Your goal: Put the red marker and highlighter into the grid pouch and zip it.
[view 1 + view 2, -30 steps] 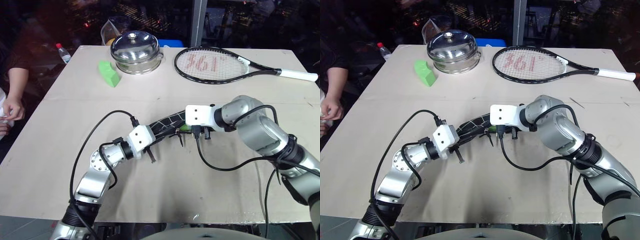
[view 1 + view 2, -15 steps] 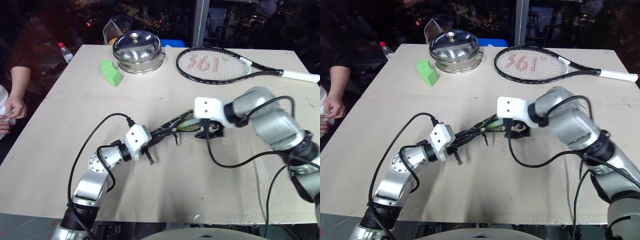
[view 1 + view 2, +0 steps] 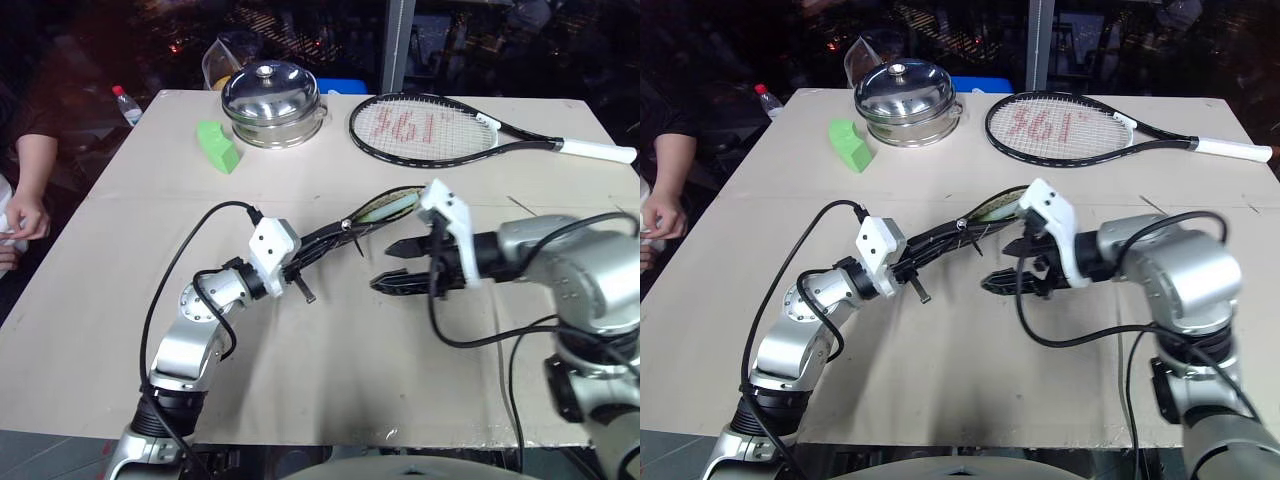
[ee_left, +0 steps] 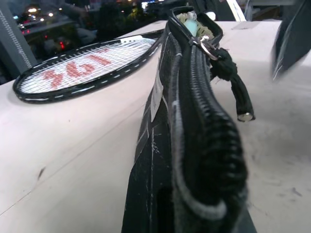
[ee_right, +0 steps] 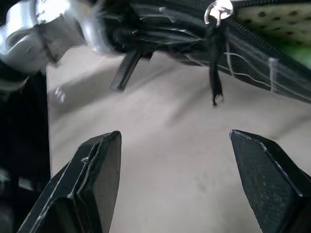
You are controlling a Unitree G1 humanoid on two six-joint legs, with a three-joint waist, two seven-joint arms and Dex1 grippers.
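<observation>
A pale worktop (image 3: 330, 400) carries everything. At its far edge lies a racket (image 3: 440, 128), with a lidded steel pot (image 3: 272, 104) beside it and a bright green block (image 3: 218, 146) near the pot. A person's hand (image 3: 24, 214) rests off the worktop's left edge.

Near the middle, the left gripper (image 3: 300, 270) holds one end of the grid pouch (image 3: 345, 232), its fingers pressed shut on the fabric. The pouch is lifted off the worktop and slants up and away toward the right. Its far end gapes open, showing tan lining and a pale green highlighter (image 3: 392, 206) tucked inside. The zipper pull (image 4: 228, 73) hangs from the zip partway along.

The right gripper (image 3: 398, 266) hovers just beside the pouch's open end, below it, its fingers (image 5: 92, 184) spread wide and holding nothing. I cannot see the red marker.
</observation>
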